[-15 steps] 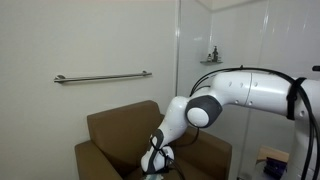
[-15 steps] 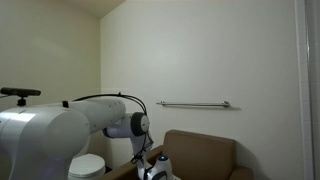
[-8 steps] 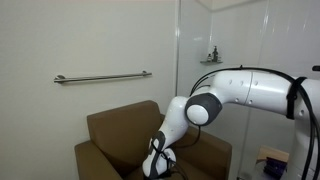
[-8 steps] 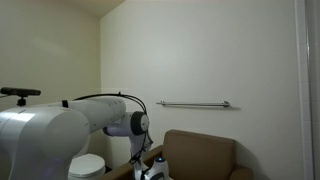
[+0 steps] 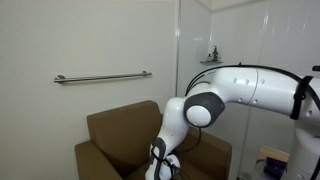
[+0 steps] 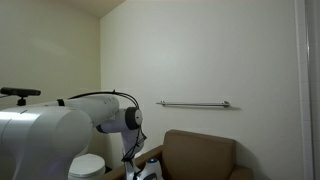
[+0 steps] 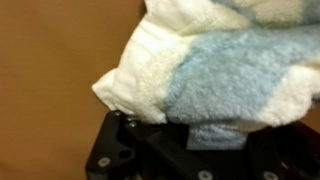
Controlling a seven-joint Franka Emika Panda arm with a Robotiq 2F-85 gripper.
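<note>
White walls are framing a small room where a metal rail (image 5: 102,76) is running across the wall above a brown armchair (image 5: 115,128); both exterior views are showing the pair, with the rail (image 6: 193,103) sitting well above the chair back (image 6: 200,148). A little shelf (image 5: 212,60) is carrying something small, too far off to make out.

The arm (image 5: 240,90) is bending steeply down at the elbow, probably because the seat is lying low, and the gripper (image 5: 158,170) is hanging just over the cushion at the frame's bottom edge. From the opposite side the gripper (image 6: 143,172) is showing only partly.

In the wrist view the gripper (image 7: 200,135) is clamping down tight on a towel (image 7: 220,70), a white and pale blue terry cloth. The jaws are pinching a fold near its edge, so the rest is bunching and spilling over the fingers. Brown upholstery is filling the background, which suggests the towel is being held over the seat; whether it is touching the cushion cannot be told.
</note>
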